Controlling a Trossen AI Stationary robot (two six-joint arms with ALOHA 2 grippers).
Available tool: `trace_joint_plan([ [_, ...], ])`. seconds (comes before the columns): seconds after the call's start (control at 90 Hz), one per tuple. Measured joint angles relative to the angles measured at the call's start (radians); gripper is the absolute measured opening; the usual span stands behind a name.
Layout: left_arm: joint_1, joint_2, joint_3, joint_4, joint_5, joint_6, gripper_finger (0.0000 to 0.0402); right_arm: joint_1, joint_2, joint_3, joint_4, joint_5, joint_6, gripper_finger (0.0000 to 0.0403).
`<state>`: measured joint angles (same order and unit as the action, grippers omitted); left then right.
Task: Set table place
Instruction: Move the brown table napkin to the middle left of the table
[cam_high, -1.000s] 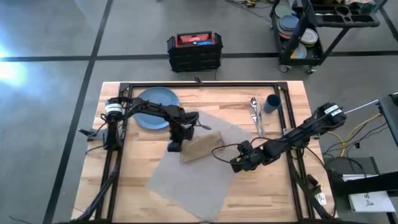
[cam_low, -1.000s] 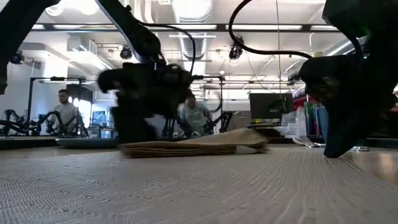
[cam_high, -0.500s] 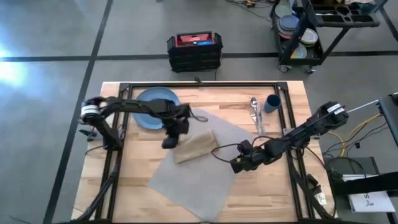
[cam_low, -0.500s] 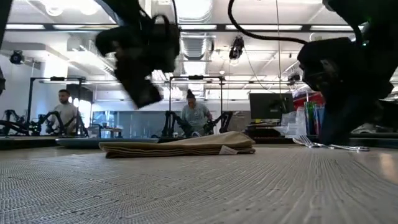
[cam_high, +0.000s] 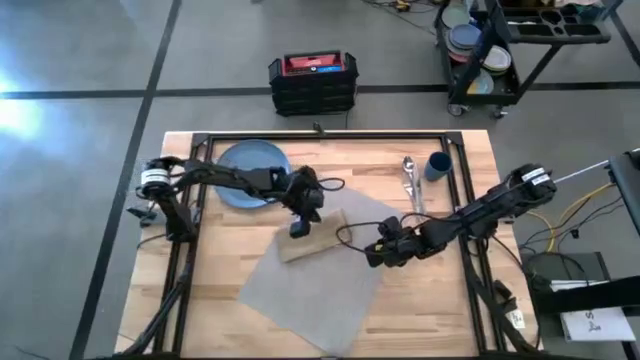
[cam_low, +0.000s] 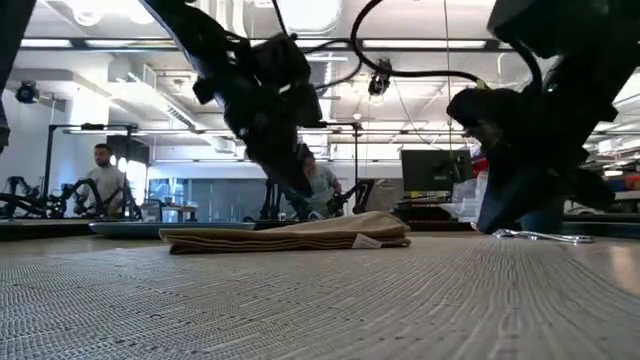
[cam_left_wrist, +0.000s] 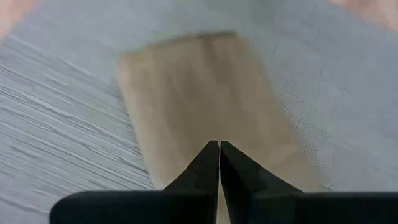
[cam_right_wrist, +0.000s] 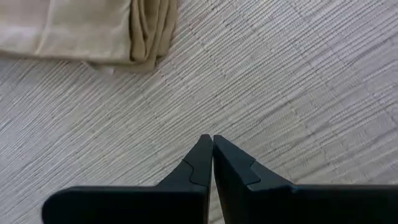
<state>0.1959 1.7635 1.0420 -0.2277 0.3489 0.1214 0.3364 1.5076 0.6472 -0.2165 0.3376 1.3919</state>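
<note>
A tan folded napkin (cam_high: 318, 238) (cam_low: 290, 235) lies flat on the far left part of the grey woven placemat (cam_high: 320, 295), which sits turned at an angle on the wooden table. My left gripper (cam_high: 299, 230) (cam_left_wrist: 219, 144) is shut and hangs tilted just over the napkin's (cam_left_wrist: 199, 93) middle. My right gripper (cam_high: 374, 253) (cam_right_wrist: 212, 138) is shut, low over the placemat (cam_right_wrist: 292, 93) to the right of the napkin's (cam_right_wrist: 93, 31) folded end. The blue plate (cam_high: 240, 160) rests at the far left. Silver cutlery (cam_high: 411, 185) and a dark-blue cup (cam_high: 437, 165) sit at the far right. My left gripper shows a gap above the napkin in the low view and touches nothing. My right gripper points its shut fingertips down at the bare placemat weave (cam_right_wrist: 212, 124); whether they touch it, I cannot tell.
A black metal frame (cam_high: 320, 135) runs around the table top. A red and black toolbox (cam_high: 312, 80) stands on the floor beyond the far edge, and a black cart with stacked dishes (cam_high: 480, 50) at the far right. People (cam_low: 100, 170) show in the room behind.
My left gripper has risen from the napkin's left end, swung up and away, then come toward the table's right, over the napkin's middle. The napkin has slid a little toward the table's left and lies flat. My right gripper has moved slightly toward the napkin.
</note>
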Motion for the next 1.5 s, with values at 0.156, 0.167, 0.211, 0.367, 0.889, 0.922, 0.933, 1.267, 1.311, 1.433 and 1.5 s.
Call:
trace_joint_plan([
  [0.156, -0.008, 0.040, -0.001, -0.035, 0.024, 0.030, 0.0000, -0.023, 0.001, -0.001, -0.005, -0.034, -0.048, 0.0000],
  [0.167, -0.008, 0.041, -0.001, -0.036, 0.025, 0.031, 0.0000, -0.025, 0.001, -0.001, -0.005, -0.036, -0.049, 0.0000],
  [0.211, -0.010, 0.047, -0.001, -0.049, 0.026, 0.041, 0.0000, -0.031, 0.001, -0.002, -0.006, -0.049, -0.055, 0.0000],
  [0.367, -0.010, 0.057, -0.003, -0.180, 0.022, 0.097, 0.0000, -0.044, 0.015, -0.002, -0.010, -0.104, -0.089, 0.0000],
  [0.889, -0.010, 0.022, -0.001, -0.760, -0.014, 0.103, 0.0000, -0.049, 0.043, 0.001, 0.017, -0.189, -0.137, 0.0000],
  [0.922, -0.010, 0.019, -0.001, -0.800, -0.013, 0.095, 0.0000, -0.049, 0.043, 0.001, 0.017, -0.194, -0.139, 0.0000],
  [0.933, -0.010, 0.019, -0.001, -0.815, -0.013, 0.091, 0.0000, -0.049, 0.043, 0.001, 0.017, -0.196, -0.141, 0.0000],
  [1.267, -0.018, -0.044, -0.023, -0.860, 0.007, 0.026, 0.0000, -0.046, -0.003, -0.006, -0.010, -0.225, -0.159, 0.0000],
  [1.311, -0.018, -0.063, -0.023, -0.821, 0.007, 0.026, 0.0000, -0.047, -0.021, -0.006, -0.005, -0.214, -0.164, 0.0000],
  [1.433, -0.018, -0.122, -0.024, -0.702, -0.001, 0.025, 0.0000, -0.049, -0.033, 0.007, 0.013, -0.195, -0.192, 0.0000],
  [1.5, -0.018, -0.138, -0.027, -0.627, -0.002, 0.023, 0.0000, -0.049, -0.029, 0.014, 0.011, -0.196, -0.208, 0.0000],
])
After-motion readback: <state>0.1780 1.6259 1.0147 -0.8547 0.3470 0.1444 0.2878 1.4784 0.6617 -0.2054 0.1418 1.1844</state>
